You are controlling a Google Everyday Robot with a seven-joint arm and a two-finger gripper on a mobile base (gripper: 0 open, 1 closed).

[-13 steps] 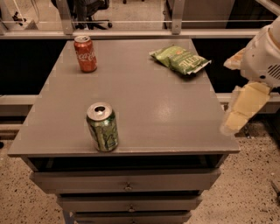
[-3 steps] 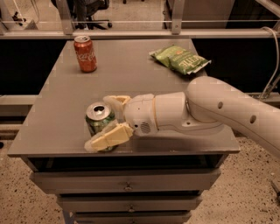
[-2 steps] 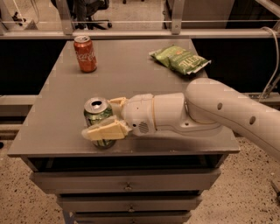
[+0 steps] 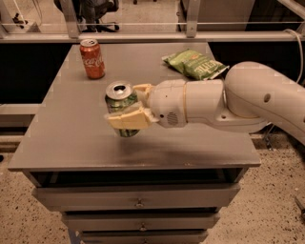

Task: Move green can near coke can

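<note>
Camera view only. Looks down on a grey tabletop [image 4: 71,138] set above a stack of drawers [image 4: 138,198]. Shows a thick white arm [image 4: 228,102] reaching in from the right and ending in the claw [image 4: 123,103] over the middle of the tabletop, a little toward the front and left. Has the claw clamped on the green can [image 4: 119,95], with the pale near finger [image 4: 126,119] laid across the side of the can facing the camera and the far finger [image 4: 142,88] pressed against the opposite side, close to the rim. Holds the green can upright or nearly so, silver top facing up (lower part partly hidden behind the near finger, so cannot tell whether the base touches the tabletop). Shows the coke can [image 4: 92,58] standing upright near the far left corner, well apart from the green can, with bare tabletop between the two. Shows a crinkled green chip bag [image 4: 195,64] lying flat near the far edge, right of centre, just beyond the arm and apart from both cans. Takes in, past the tabletop, a metal rail [image 4: 143,35] running across, and behind it the base of a chair [image 4: 95,9]. Takes in speckled floor [image 4: 267,209] around the drawers.
</note>
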